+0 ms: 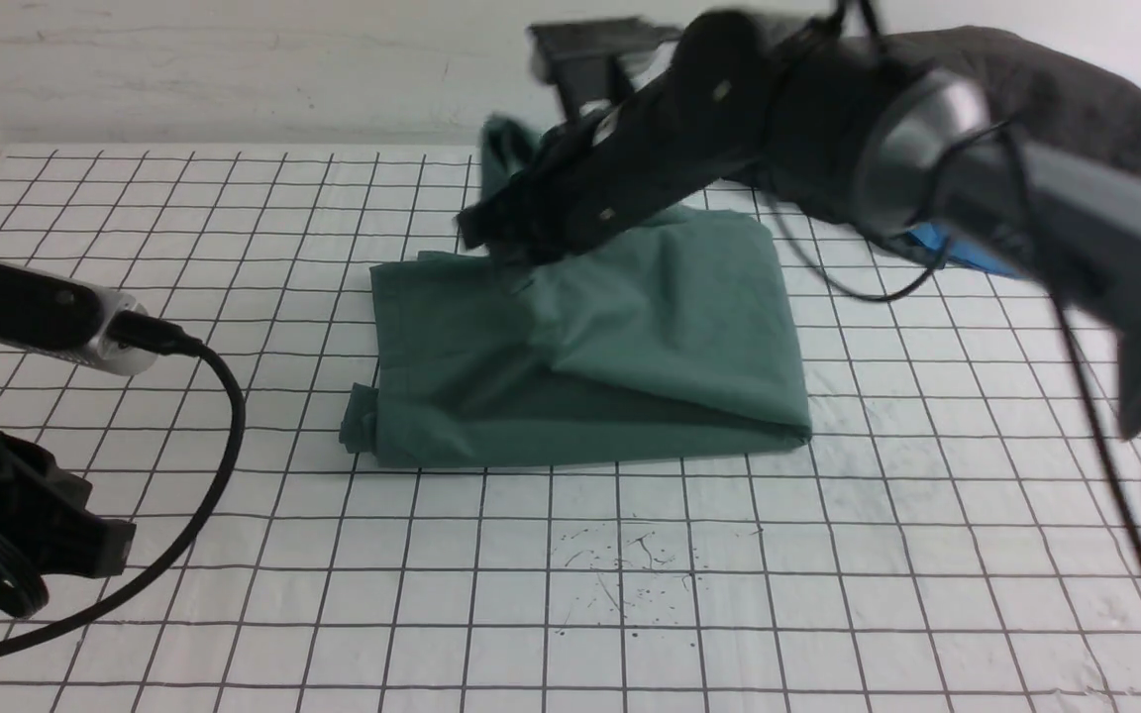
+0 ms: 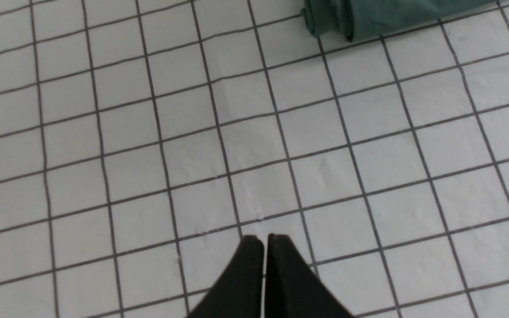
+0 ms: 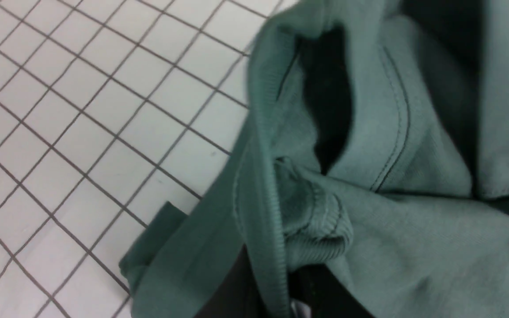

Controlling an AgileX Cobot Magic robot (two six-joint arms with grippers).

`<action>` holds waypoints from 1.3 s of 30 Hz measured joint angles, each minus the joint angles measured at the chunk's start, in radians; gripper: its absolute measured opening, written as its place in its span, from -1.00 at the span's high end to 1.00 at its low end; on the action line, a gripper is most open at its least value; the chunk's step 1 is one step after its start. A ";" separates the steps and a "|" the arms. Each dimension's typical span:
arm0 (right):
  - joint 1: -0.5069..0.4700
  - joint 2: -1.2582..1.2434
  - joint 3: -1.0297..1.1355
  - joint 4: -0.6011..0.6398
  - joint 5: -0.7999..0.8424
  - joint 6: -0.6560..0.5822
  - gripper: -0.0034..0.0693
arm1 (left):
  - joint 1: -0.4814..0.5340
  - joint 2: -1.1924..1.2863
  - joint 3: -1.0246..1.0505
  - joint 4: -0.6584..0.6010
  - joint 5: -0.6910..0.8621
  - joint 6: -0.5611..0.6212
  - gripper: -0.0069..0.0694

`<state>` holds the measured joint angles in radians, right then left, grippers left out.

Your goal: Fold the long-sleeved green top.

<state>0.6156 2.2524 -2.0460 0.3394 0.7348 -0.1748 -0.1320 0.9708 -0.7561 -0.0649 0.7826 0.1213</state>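
The green long-sleeved top (image 1: 630,327) lies folded into a rough rectangle in the middle of the gridded table. My right arm reaches across it to its far left corner. There my right gripper (image 1: 496,243) is shut on a bunch of the fabric, and a flap stands up behind it. In the right wrist view the ribbed edge and seams of the top (image 3: 413,229) are pinched at my right gripper (image 3: 276,282), whose black fingers are mostly hidden by cloth. My left gripper (image 2: 264,242) is shut and empty over bare table, well short of the top's corner (image 2: 369,17).
A dark grey garment (image 1: 1056,89) and a bright blue garment (image 1: 957,248) lie at the back right behind my right arm. A black camera mount is on my right gripper. My left arm (image 1: 26,317) and its cable (image 1: 224,436) are at the left edge.
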 joint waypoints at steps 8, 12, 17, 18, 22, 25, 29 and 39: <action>0.046 0.185 -0.159 -0.001 -0.064 -0.003 0.49 | 0.000 0.033 0.003 -0.025 -0.004 0.001 0.84; 0.045 0.188 -0.226 -0.015 -0.032 -0.003 0.05 | 0.000 0.038 0.009 -0.035 -0.005 0.001 0.84; 0.045 0.171 -0.290 -0.054 -0.003 0.001 -0.14 | 0.000 0.039 0.009 -0.055 -0.007 0.001 0.84; 0.044 0.170 -0.295 -0.062 0.005 0.006 -0.12 | 0.000 0.039 0.009 -0.061 -0.008 0.001 0.84; 0.048 0.214 -0.302 -0.068 0.045 0.035 0.24 | 0.000 0.039 0.010 -0.077 -0.026 0.001 0.84; 0.060 0.286 -0.302 -0.034 0.060 0.054 0.58 | 0.000 0.039 0.010 -0.085 -0.027 0.001 0.84; 0.085 0.332 -0.298 -0.004 0.068 0.024 0.85 | 0.000 0.039 0.010 -0.098 -0.029 0.002 0.84; 0.074 0.032 -0.297 -0.101 0.247 -0.123 0.94 | -0.067 -0.235 0.040 -0.118 -0.115 0.152 0.84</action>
<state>0.6898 2.2848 -2.3431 0.2388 0.9818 -0.2981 -0.1988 0.7355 -0.7158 -0.1832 0.6678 0.2728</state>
